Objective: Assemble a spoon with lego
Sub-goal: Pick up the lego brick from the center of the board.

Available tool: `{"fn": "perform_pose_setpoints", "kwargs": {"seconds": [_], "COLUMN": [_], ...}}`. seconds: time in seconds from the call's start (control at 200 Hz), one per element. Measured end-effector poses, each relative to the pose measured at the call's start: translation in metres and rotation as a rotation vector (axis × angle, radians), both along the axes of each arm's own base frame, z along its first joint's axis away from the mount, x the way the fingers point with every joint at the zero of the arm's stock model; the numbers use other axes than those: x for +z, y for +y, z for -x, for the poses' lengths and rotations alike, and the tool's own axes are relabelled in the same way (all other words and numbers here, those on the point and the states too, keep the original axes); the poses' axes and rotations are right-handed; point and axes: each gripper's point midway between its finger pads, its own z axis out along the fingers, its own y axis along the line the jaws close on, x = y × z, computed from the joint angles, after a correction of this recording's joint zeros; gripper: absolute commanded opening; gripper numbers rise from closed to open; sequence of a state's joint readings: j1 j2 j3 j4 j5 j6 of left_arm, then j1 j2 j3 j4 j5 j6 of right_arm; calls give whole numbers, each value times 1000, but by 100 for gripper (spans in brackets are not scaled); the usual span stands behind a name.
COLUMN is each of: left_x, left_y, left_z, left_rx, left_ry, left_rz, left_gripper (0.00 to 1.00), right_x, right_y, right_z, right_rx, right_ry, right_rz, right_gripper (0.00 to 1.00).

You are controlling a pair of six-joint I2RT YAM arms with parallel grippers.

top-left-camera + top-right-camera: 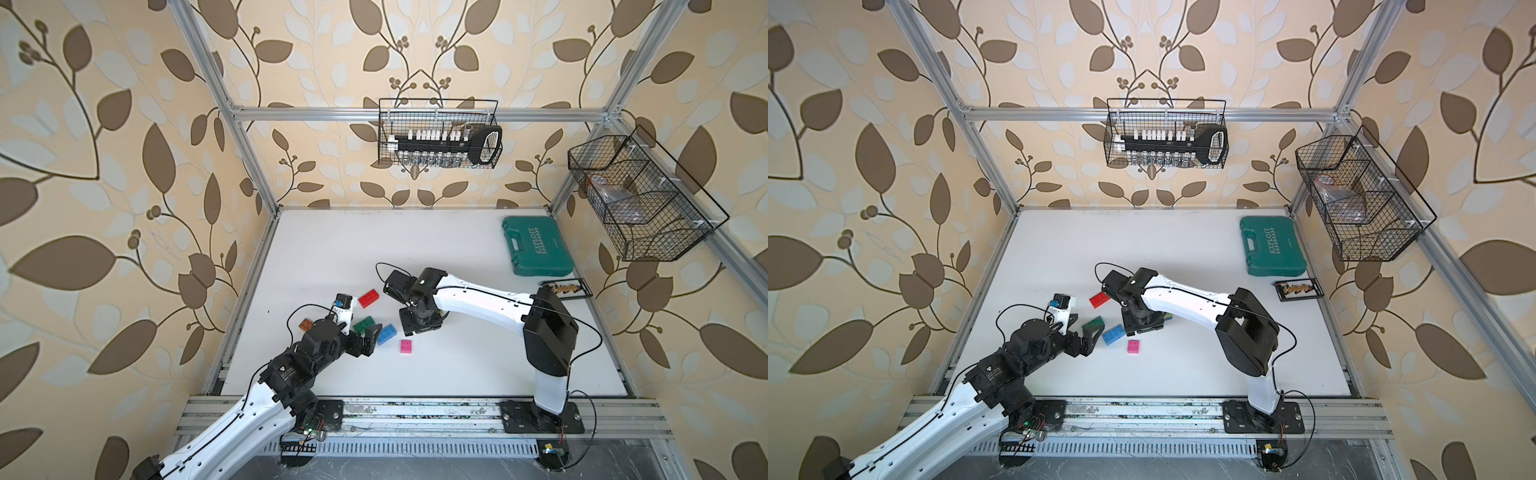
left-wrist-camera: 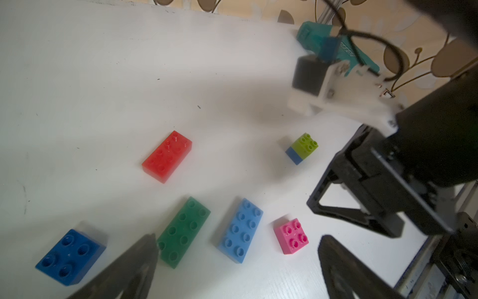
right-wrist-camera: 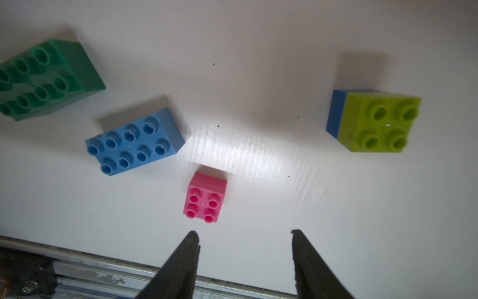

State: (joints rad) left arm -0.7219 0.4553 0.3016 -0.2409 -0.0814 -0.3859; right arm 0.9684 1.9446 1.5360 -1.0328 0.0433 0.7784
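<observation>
The spoon is barely begun, only a lime-on-blue stub standing near the released, empty right claw, while the pink brick, light-blue brick, green brick and red brick lie unattached on the worktop by the wide-open left claw.

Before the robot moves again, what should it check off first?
1. Right gripper empty, jaws apart: ok.
2. Left gripper empty, wide open: ok.
3. Lime brick seated on blue brick: ok.
4. Pink brick lying free, studs up: ok.
5. All bricks joined: not ok; red brick, green brick and light-blue brick lie apart.
</observation>
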Motion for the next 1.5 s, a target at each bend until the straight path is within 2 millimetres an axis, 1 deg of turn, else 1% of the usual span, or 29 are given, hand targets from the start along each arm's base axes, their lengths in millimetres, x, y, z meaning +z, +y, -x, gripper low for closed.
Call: {"fn": "perform_pose_setpoints", "kwargs": {"seconds": [0.09,0.2,0.28,0.415,0.605,0.845,1.0,1.08,1.215,1.27,1.374,1.504], "left_x": [-3,-10,-14,-14,-14,-18,-18,-18,-18,-19,-20,-21], "left_y": [0,1,1,1,1,1,1,1,1,1,1,1], "left_z": [1,1,2,2,2,2,2,2,2,2,2,2], "left_rx": [2,2,2,2,1,1,0,0,0,0,0,-1], "left_ry": [12,36,49,50,51,62,63,64,65,66,69,74], "left_rz": [-4,-25,-35,-36,-37,-46,-47,-47,-48,-49,-51,-56], "left_gripper": [99,99,99,99,99,99,99,99,99,99,99,99], "right_x": [-11,-24,-32,-42,-43,-43,-46,-47,-47,-47,-47,-48], "right_y": [12,20,22,21,21,21,18,18,19,19,19,19], "right_z": [3,7,9,13,13,14,17,18,19,19,20,21], "right_rx": [-2,-1,0,-3,-3,-4,-6,-5,-2,1,1,8], "right_ry": [12,30,44,66,69,76,87,91,93,93,97,105], "right_rz": [-16,-17,-9,10,14,12,18,18,16,16,15,16], "right_gripper": [56,56,56,53,46,45,42,39,32,32,38,36]}}
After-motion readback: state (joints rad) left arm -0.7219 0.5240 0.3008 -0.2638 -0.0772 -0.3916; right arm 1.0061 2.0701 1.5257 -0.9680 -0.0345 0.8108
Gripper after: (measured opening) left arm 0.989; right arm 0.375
